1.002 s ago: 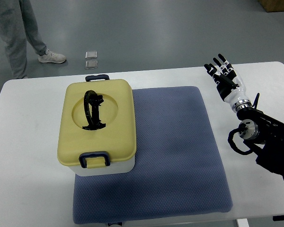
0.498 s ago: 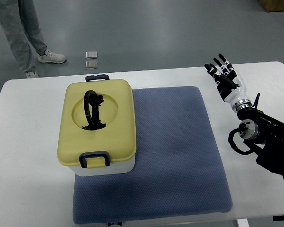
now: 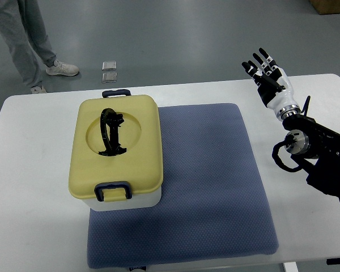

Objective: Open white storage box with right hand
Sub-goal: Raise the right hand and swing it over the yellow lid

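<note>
**Right hand open and high at the far right, storage box closed on the left**

The white storage box [image 3: 117, 153] stands on the left part of the bench [image 3: 34, 187], with its right side resting on the left edge of a blue-grey mat [image 3: 209, 187]. Its pale yellow lid [image 3: 139, 150] is down on the white body. A black carrying handle [image 3: 110, 133] lies folded in the round hollow in the middle of the lid. One dark blue latch [image 3: 113, 190] sits at the near edge of the lid, and a second latch [image 3: 115, 93] is at the far edge; both look folded against the box.

The right hand [image 3: 266, 76] is over the far right corner of the bench, well apart from the box, with the whole mat between them. Its fingers [image 3: 257, 62] are spread and point away from the robot, and they hold nothing. The white wrist goes down into the dark forearm [image 3: 311, 156], which enters from the right edge of the picture. A loop of black cable hangs beside the forearm joint.

The left arm is not visible.

On the grey floor behind the bench, two small square objects [image 3: 109, 70] lie one next to the other. At the top left corner a person's legs [image 3: 24, 39] in grey trousers and light shoes stand on the floor.
</note>
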Motion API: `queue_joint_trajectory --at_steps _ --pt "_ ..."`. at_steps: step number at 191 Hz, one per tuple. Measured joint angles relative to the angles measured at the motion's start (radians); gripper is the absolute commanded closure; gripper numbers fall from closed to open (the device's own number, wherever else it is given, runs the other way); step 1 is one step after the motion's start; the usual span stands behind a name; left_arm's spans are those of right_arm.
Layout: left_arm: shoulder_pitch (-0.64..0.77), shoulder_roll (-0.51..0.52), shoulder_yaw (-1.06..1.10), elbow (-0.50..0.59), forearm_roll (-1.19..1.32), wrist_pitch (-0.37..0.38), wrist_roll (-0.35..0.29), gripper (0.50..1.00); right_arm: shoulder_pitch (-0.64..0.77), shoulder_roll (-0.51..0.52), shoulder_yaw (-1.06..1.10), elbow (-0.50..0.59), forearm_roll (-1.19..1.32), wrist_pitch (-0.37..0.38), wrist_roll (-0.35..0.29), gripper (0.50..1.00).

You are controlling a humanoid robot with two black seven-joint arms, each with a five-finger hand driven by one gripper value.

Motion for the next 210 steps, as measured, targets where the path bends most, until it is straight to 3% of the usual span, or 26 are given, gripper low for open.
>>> queue_joint_trajectory --at_steps 77,150,177,210 --pt "0.000 0.000 0.000 0.000 0.000 0.000 0.000 0.500 0.151 -0.071 -0.065 0.065 -0.228 -0.016 -0.012 0.572" --pt "0.000 0.000 0.000 0.000 0.000 0.000 0.000 0.500 0.396 -0.106 -0.157 0.137 -0.868 0.064 -0.009 0.572" --pt "0.000 0.000 0.000 0.000 0.000 0.000 0.000 0.500 0.500 -0.110 -0.201 0.217 -1.083 0.127 -0.008 0.572" --pt "0.000 0.000 0.000 0.000 0.000 0.000 0.000 0.500 0.610 -0.099 -0.320 0.310 -1.334 0.140 0.002 0.572"
